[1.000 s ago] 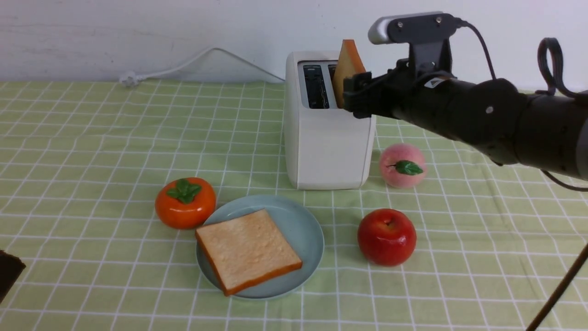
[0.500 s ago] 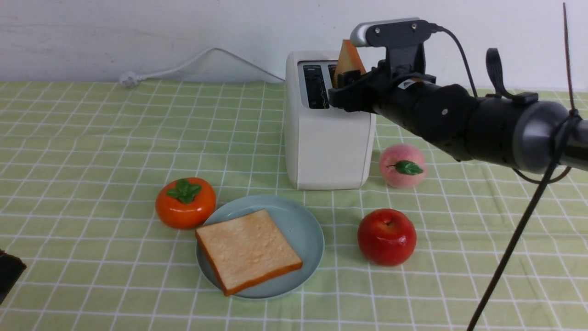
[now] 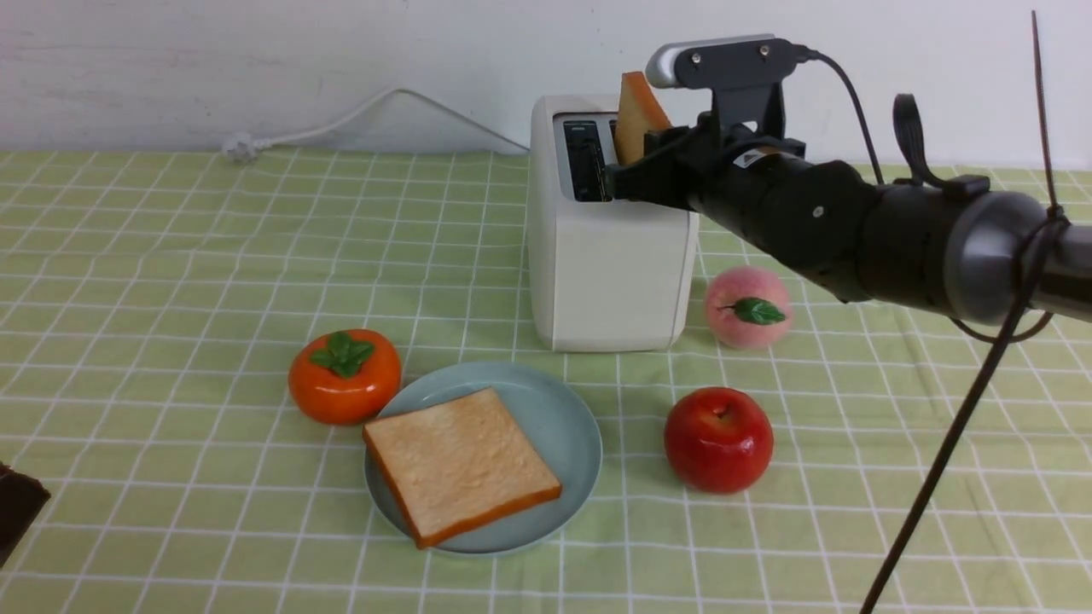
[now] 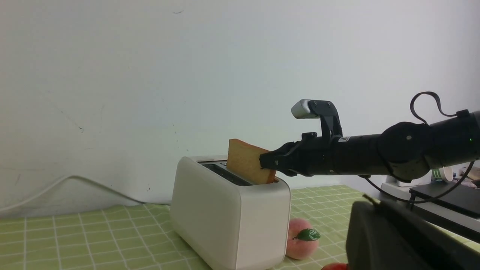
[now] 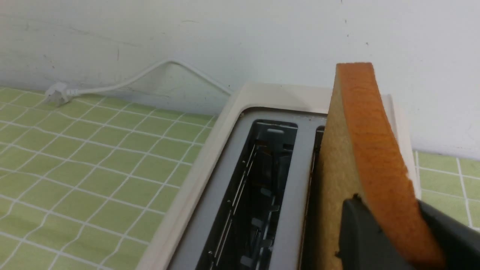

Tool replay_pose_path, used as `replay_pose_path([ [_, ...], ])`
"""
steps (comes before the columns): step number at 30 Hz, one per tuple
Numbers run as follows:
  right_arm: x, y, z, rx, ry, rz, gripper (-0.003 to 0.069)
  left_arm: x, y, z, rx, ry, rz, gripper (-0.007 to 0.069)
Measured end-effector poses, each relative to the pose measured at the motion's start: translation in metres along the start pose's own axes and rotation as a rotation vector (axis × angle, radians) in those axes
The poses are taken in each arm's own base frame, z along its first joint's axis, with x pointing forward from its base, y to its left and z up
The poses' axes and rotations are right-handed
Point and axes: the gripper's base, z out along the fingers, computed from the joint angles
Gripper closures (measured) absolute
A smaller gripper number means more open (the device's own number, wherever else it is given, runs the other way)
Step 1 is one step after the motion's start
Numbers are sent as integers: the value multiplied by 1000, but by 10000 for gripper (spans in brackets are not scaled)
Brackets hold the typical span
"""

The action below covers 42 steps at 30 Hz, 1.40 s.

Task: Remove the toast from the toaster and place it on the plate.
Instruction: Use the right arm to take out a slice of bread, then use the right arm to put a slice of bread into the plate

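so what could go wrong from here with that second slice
The right gripper pinches only the near edge of the upright slice, so it may pivot or slip on the lift. Its lower part sits in the toaster slot; a slanted pull could snag. The plate already carries a flat slice, so the new one may slide off.

The claw (image 3: pixel 633 175) sits over the right slot of the toaster (image 3: pixel 606 273), with a slice of toast (image 3: pixel 636 124) standing between its jaws. Below and in front of the claw lies a plate (image 3: pixel 567 422) bearing a second slice (image 3: pixel 461 465). A persimmon (image 3: pixel 344 377) sits left of the plate, an apple (image 3: pixel 718 439) right of it, and a peach (image 3: pixel 746 307) behind the apple.
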Motion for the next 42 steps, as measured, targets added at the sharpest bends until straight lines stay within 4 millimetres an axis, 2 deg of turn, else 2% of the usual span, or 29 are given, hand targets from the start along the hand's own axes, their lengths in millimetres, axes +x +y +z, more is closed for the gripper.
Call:
replay_pose_path([
  [8, -4, 0, -3, -1, -9, 4, 537, 0, 0, 0, 1, 0, 0, 629],
  [15, -36, 1, -23, -14, -83, 19, 537, 0, 0, 0, 1, 0, 0, 626],
  [19, -66, 4, -46, -41, -147, 33, 537, 0, 0, 0, 1, 0, 0, 622],
  [24, -92, 18, -77, -122, -175, 40, 537, 0, 0, 0, -1, 0, 0, 620],
  [26, -105, 27, -97, -191, -163, 38, 537, 0, 0, 0, -4, 0, 0, 616],
  [27, -108, 28, -101, -200, -166, 38, 537, 0, 0, 0, -5, 0, 0, 616],
  [28, -114, 33, -115, -262, -133, 28, 537, 0, 1, 0, -8, 0, 0, 613],
  [30, -118, 37, -127, -312, -103, 19, 537, 0, 1, 0, -12, 1, 0, 612],
  [31, -121, 41, -142, -379, -50, 4, 537, 0, 1, 0, -15, 1, 0, 610],
  [34, -118, 49, -162, -508, 85, 4, 537, 1, 2, 0, -18, 3, 0, 609],
  [36, -111, 53, -166, -566, 166, 21, 537, 3, 2, 0, -20, 10, 1, 609],
  [42, -85, 65, -158, -675, 377, 58, 537, 13, 4, 1, -35, 37, -53, 606],
])
